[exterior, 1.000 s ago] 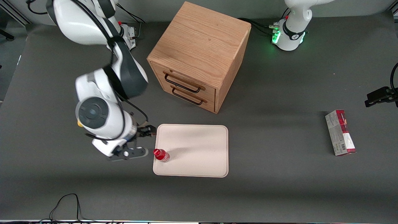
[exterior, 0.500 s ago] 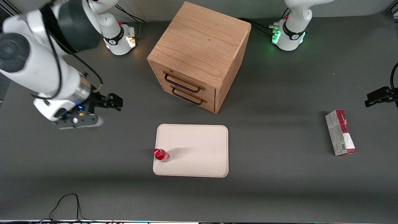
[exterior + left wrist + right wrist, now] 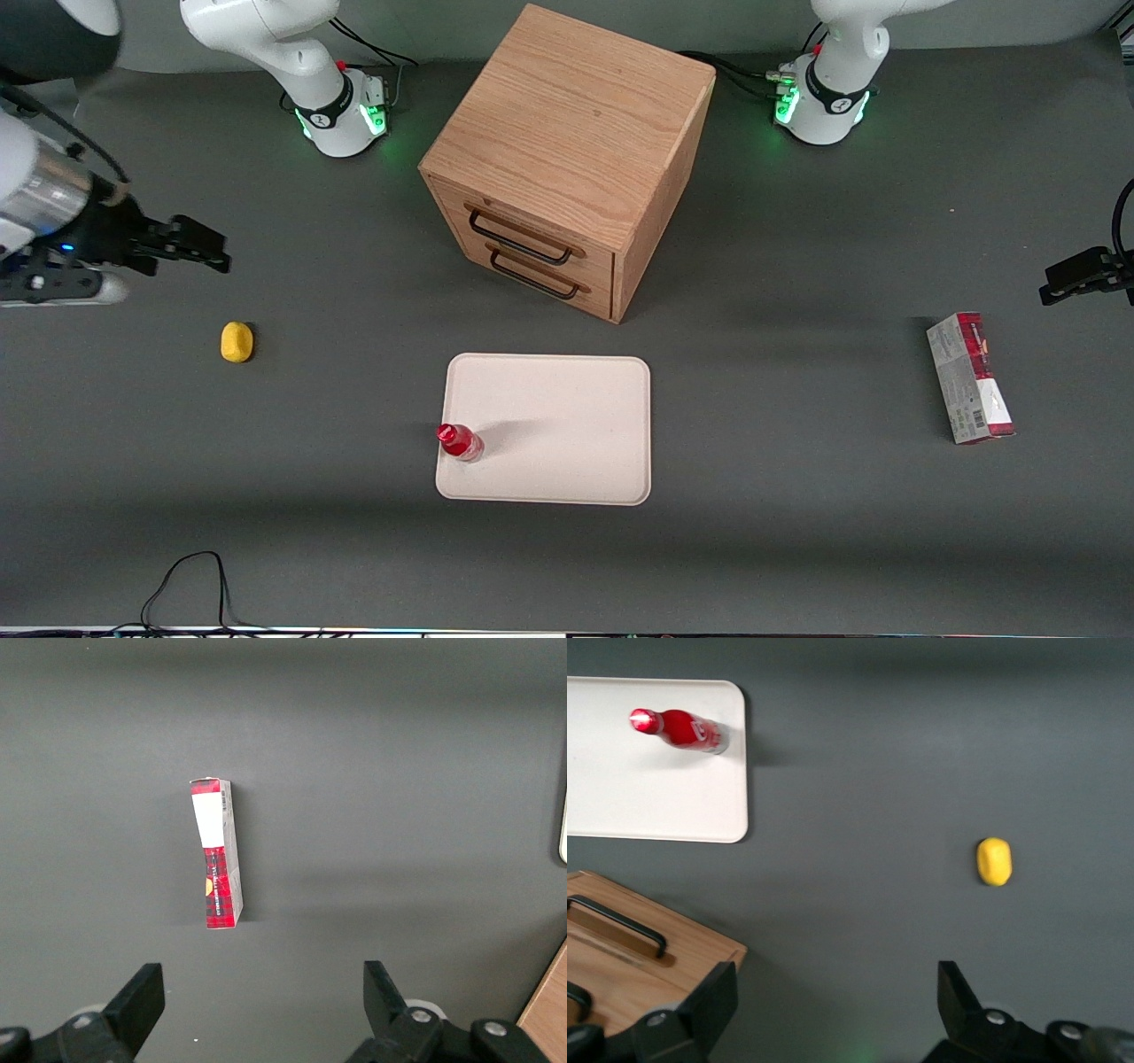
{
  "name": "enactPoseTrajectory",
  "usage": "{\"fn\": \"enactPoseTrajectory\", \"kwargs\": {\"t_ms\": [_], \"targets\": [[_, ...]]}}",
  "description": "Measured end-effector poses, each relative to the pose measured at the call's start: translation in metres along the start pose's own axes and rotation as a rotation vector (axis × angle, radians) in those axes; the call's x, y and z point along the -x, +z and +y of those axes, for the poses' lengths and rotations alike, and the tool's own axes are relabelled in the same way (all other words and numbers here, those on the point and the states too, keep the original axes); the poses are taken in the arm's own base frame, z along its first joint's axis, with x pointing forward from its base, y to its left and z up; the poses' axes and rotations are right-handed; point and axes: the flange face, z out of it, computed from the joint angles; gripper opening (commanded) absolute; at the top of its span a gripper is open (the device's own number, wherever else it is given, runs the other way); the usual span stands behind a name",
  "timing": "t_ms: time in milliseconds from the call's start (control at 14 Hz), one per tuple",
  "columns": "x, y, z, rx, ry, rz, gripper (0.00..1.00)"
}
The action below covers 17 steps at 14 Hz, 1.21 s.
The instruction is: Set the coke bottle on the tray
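The coke bottle (image 3: 459,441), small, red and red-capped, stands upright on the cream-white tray (image 3: 567,416), close to the tray's edge toward the working arm's end. Both also show in the right wrist view, the bottle (image 3: 680,729) on the tray (image 3: 647,797). My right gripper (image 3: 208,248) is open and empty, raised high above the table, far from the tray toward the working arm's end. In the right wrist view its fingers (image 3: 713,1001) stand wide apart with nothing between them.
A wooden cabinet (image 3: 567,159) with two black-handled drawers stands farther from the front camera than the tray. A small yellow object (image 3: 236,342) lies on the table near my gripper. A red-and-white carton (image 3: 970,379) lies toward the parked arm's end.
My right gripper has drawn away from the bottle, rising and moving toward the working arm's end. The yellow object has come into view. The bottle and tray have not moved.
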Motion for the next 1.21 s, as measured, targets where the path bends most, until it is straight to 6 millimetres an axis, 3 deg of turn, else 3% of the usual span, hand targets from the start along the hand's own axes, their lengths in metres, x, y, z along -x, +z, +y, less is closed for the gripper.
{"fn": "enactPoseTrajectory", "kwargs": {"t_ms": [143,286,786,1214], "targets": [[0.002,-0.004,0.038,-0.008,-0.007,0.03,1.0],[0.004,-0.004,0.058,-0.01,-0.008,0.034,1.0],[0.017,-0.007,0.069,0.002,0.006,-0.005,1.0],[0.032,-0.007,0.061,0.0,-0.008,-0.021,1.0]]}}
